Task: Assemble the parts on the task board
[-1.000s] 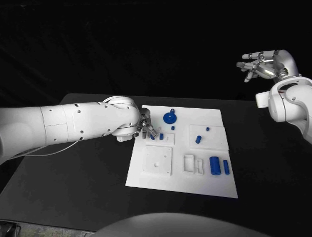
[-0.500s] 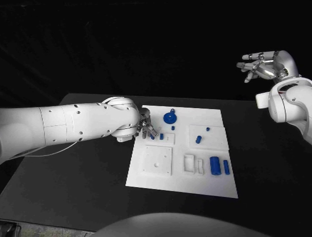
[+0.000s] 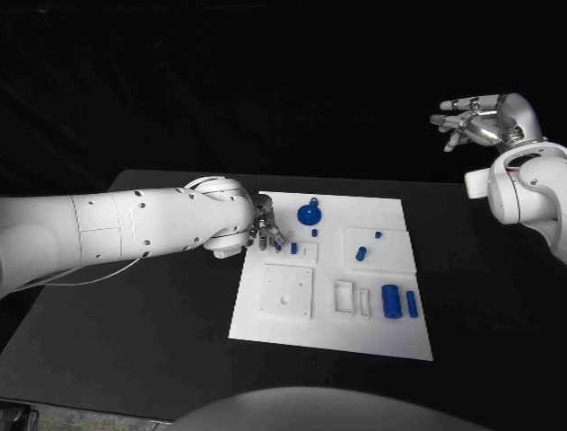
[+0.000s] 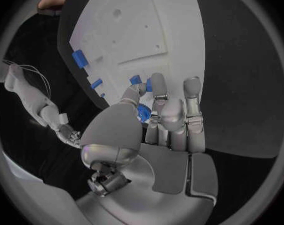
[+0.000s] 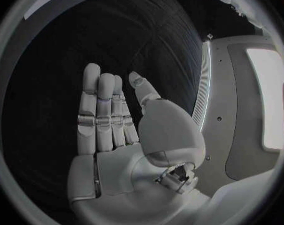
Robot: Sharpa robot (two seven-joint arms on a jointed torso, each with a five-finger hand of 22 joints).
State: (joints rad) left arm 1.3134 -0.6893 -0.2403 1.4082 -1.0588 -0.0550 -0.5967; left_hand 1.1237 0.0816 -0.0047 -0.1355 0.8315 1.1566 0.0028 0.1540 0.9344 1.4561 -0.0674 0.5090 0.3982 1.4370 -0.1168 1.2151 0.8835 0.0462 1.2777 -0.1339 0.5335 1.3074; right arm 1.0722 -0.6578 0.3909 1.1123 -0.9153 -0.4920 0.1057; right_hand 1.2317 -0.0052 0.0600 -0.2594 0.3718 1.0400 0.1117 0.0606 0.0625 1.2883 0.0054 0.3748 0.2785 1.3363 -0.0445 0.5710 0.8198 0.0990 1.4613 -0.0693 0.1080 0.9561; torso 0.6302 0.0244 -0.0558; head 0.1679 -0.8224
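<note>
We see our left hand (image 3: pixel 263 235) low over the far-left part of the white board (image 3: pixel 290 328), which lies in the middle of the worktop (image 3: pixel 128 350). In the left wrist view its fingers (image 4: pixel 159 97) are drawn together around a small blue peg (image 4: pixel 142 113), so we judge it pinched there. Our right hand (image 3: pixel 484 119) hangs high above the right side, well apart from the board, fingers loosely curled and holding nothing. A round blue knob (image 3: pixel 309 215) sits just right of the left hand, and a blue cylinder (image 3: pixel 389 301) lies near the board's right edge. We judge these pieces light, stiff and rather slick, best taken across their sides with the fingertips; the short peg could easily twist in the pinch.
</note>
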